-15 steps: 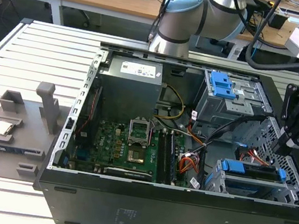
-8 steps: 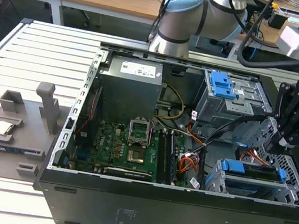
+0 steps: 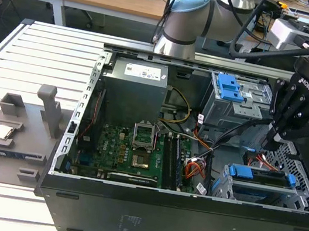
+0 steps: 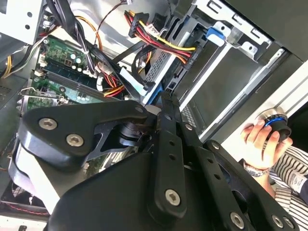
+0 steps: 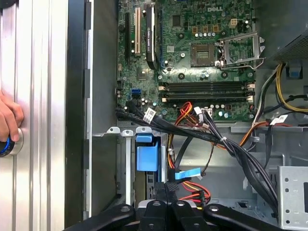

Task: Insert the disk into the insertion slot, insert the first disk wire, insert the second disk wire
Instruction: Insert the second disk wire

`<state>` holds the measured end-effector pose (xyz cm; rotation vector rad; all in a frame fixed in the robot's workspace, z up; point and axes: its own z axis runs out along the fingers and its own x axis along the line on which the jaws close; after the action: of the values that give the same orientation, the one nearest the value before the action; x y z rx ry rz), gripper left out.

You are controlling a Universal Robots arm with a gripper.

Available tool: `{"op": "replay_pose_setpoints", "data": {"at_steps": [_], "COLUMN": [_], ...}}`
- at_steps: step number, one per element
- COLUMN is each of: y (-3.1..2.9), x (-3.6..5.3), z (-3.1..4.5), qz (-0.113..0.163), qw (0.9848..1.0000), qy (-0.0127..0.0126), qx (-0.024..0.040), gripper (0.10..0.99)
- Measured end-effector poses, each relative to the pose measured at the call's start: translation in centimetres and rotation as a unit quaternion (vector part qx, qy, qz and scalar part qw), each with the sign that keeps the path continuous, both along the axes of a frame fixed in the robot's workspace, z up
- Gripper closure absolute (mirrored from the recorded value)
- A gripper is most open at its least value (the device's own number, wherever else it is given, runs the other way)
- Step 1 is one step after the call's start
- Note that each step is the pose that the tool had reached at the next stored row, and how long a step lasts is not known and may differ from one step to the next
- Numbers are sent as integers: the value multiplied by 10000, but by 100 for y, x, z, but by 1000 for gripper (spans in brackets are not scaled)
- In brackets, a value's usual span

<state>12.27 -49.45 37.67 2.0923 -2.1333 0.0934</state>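
Exterior view's left first: a grey fixture (image 3: 9, 133) sits by the left edge of the table (image 3: 47, 50), well apart from my work. Next comes the open case (image 3: 154, 222), with the motherboard (image 3: 130, 153) across its floor. Further right, red and yellow wires (image 3: 192, 170) spill toward the case's near right corner.

In that corner is the disk (image 3: 243, 172), blue frame and all, lying in the insertion slot (image 3: 235, 191). It looks seated to me, so I judge this is wire work. My gripper (image 3: 269, 144) hangs just above the slot's far side, down among the cabling. In the first wrist view my fingers (image 5: 158, 195) are drawn together, though I cannot tell whether a plug is pinched between them.

To do this well, I reckon the plug must be square to the disk's end, go in straight and slow with no sideways push, and stay free of the black cables (image 5: 231, 149).

As for pose, my base (image 3: 185, 20) stands behind the case's far edge. The arm reaches over to the exterior view's right, wrist bent down, and the gripper is tipped slightly toward the case's inside.
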Motion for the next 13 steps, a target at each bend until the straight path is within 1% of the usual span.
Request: {"op": "replay_pose_setpoints", "data": {"at_steps": [5,10,12,13], "y": [3,29,70,80], "x": [-18,-22,-32,-33], "z": [-3,-8,-23,-32], "qz": [1,0,0,1], "qw": [10000,10000,10000,10000], "qy": [0,0,0,0], "qx": [-2,-39,-86,-96], "gripper": [980,980,980,980]}}
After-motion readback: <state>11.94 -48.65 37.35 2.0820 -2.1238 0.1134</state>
